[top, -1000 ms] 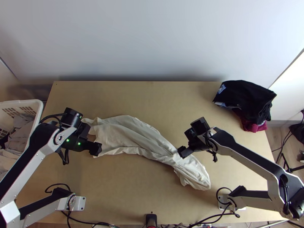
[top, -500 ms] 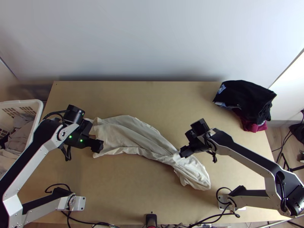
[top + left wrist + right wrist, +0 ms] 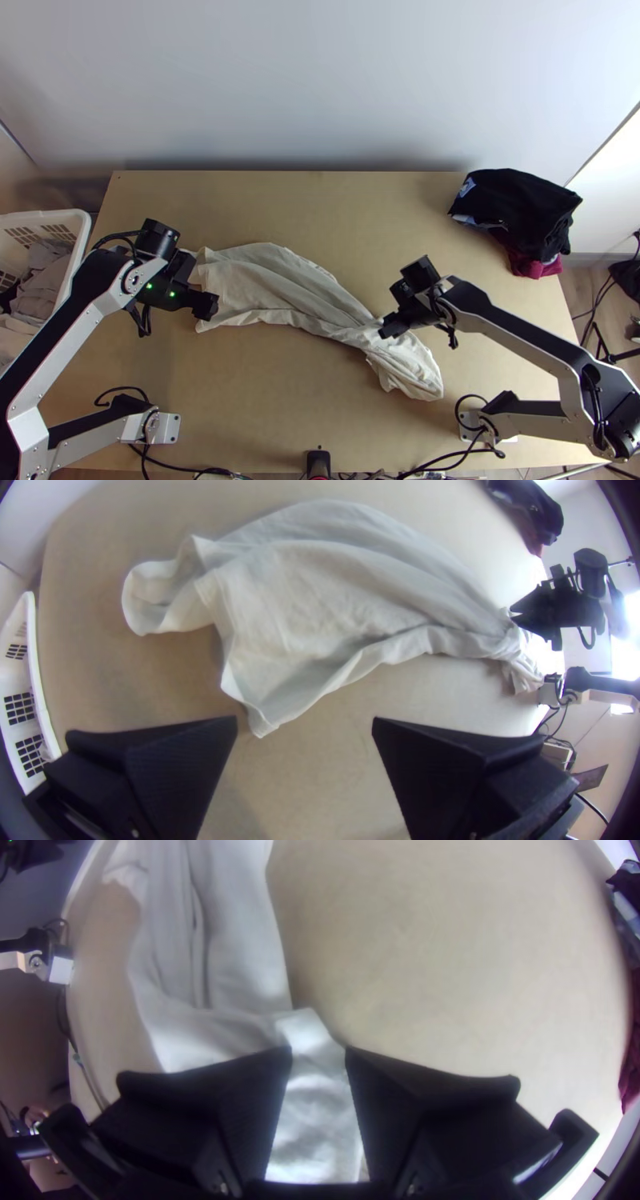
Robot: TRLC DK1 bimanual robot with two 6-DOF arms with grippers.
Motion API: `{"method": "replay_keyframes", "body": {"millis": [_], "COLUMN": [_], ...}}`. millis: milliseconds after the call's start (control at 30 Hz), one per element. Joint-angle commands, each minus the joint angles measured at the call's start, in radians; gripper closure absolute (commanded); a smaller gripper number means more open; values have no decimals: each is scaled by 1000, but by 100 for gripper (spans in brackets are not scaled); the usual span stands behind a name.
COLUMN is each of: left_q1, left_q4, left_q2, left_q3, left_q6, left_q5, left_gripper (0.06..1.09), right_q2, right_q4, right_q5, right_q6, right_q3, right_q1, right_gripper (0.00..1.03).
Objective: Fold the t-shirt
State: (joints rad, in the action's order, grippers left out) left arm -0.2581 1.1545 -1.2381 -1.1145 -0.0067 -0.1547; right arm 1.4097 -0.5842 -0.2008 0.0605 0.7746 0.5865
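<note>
Though rumpled, t-shirt (image 3: 272, 288) between fingers (image 3: 250, 1100) of right gripper (image 3: 387, 326)

We find top view evenly, moderately lit; soft shadow (image 3: 320, 162) darkens foot of wall (image 3: 320, 80), while bright patch (image 3: 614, 172) shows far right. In left wrist view, we meet strong glare (image 3: 625, 637) from right arm's side, washing out table (image 3: 280, 416) nearby. We see soft shadows beside t-shirt (image 3: 264, 280) in both wrist views, plus fisheye bending table edges and darkness in corners.
</note>
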Motion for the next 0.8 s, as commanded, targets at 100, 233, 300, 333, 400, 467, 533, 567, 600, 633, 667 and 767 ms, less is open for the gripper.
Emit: {"method": "replay_keyframes", "body": {"millis": [100,233,300,333,400,467,533,567,600,633,667,767], "left_q1": [3,5,5,5,6,8,11,13,13,13,13,13], "left_q4": [1,2,2,2,2,2,2,2,2,2,2,2], "left_q2": [12,15,19,19,20,22,22,22,22,22,22,22], "left_q3": [5,7,10,10,12,12,12,12,12,12,12,13], "left_q6": [4,4,4,4,5,5,10,10,11,11,11,11], "left_q5": [0,0,0,0,0,0,0,0,0,0,0,0], "left_gripper": [10,10,10,10,10,10,10,10,10,10,10,10], "right_q2": [20,28,26,20,5,-20,-44,-52,-57,-57,-57,-57], "right_q4": [6,17,18,18,18,18,17,15,9,0,-6,-17], "right_q5": [1,1,1,1,3,3,3,3,3,3,3,3], "right_q6": [-10,-28,-39,-39,-41,-41,-39,-39,-41,-47,-48,-56], "right_q3": [-35,-34,-26,-20,-6,18,48,61,75,91,100,117], "right_q1": [19,19,19,19,15,1,-13,-20,-28,-33,-39,-54], "right_gripper": [71,90,100,100,100,100,100,100,100,100,100,100]}}
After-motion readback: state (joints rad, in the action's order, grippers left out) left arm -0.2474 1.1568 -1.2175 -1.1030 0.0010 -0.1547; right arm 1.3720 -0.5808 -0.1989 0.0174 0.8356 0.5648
